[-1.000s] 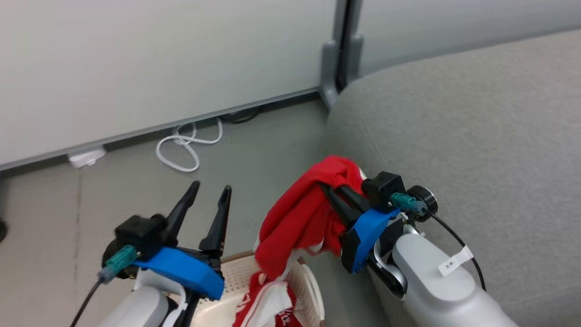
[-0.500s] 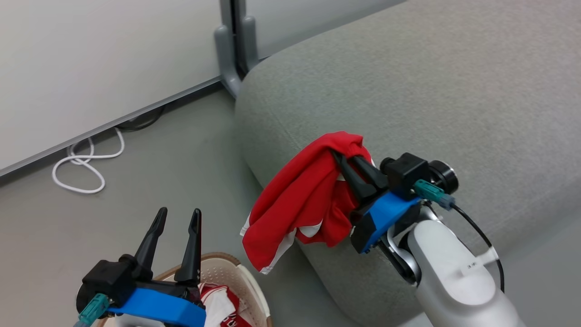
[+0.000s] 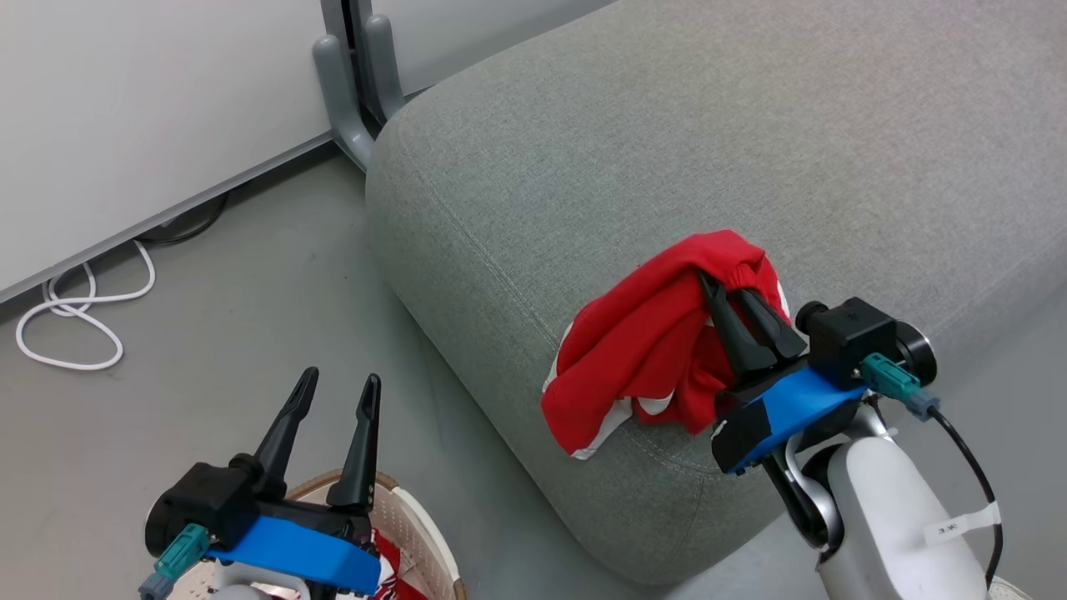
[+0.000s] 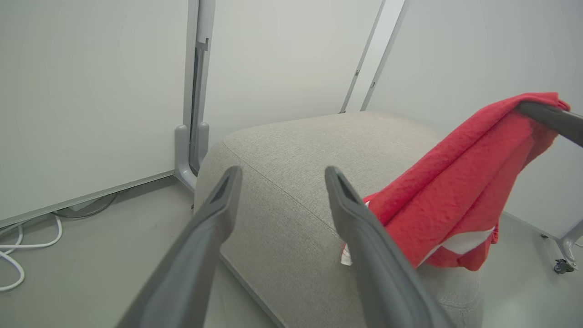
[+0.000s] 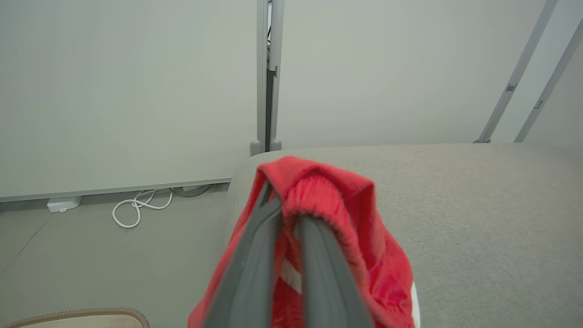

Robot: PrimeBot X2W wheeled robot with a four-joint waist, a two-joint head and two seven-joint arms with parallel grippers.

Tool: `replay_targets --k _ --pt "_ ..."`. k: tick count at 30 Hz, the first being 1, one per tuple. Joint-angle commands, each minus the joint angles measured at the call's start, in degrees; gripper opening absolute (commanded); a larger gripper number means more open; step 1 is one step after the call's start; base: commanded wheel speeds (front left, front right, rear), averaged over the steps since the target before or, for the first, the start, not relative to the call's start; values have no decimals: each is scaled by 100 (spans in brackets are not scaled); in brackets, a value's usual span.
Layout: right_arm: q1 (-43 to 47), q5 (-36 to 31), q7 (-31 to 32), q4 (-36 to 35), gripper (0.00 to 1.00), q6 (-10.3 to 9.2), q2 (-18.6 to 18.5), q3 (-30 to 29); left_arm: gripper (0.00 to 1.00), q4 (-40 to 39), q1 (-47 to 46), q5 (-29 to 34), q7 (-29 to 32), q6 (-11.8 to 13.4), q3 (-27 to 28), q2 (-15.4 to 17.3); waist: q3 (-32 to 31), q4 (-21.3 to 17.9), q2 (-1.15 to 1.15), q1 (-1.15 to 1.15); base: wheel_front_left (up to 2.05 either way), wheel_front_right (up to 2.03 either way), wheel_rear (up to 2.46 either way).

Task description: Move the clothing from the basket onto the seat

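Right gripper [image 3: 727, 292] — fingers clenched on a bunched fold of the red garment [image 3: 642, 350], fingertips buried in the cloth. In the right wrist view a ribbed red edge is pinched between the two near-closed fingers. The garment hangs from the fingers and drapes down to their left; its white-trimmed hem lies over the rounded front corner of the grey sofa seat [image 3: 667, 125]. Contact with the cushion cannot be told.

Left gripper [image 3: 342, 377] — fingers spread, nothing between them, pointing toward the seat's corner. Behind and below these fingers, on the floor, stands the cream basket [image 3: 425, 533], a second red-and-white garment [image 3: 390, 579] inside it. White cable [image 3: 67, 333] coiled well left of the left fingers
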Motion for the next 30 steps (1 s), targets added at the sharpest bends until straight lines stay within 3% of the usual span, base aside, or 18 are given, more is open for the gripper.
replay_targets --k 1,8,13,22,30 --pt "96 33 45 -78 0 2 13 -45 100 25 -91 38 -15 -39 7 8 21 2 0 0 0 0 0" --pt "-348 348 61 -118 0 2 24 -265 100 -50 -111 159 -9 -28 58 107 360 -1 0 0 0 0 0" --pt "-1189 521 83 24 0 2 -1 -756 100 -316 -396 284 187 -70 -5 281 988 328 0 0 0 0 0" --pt "-2942 838 282 734 0 2 -836 -2081 100 -825 -1018 565 447 -97 -60 492 2161 1117 0 0 0 0 0" --pt "-3627 495 475 2081 0 2 -1256 -3025 100 -841 -1347 628 355 -190 -150 416 2619 1723 0 0 0 0 0"
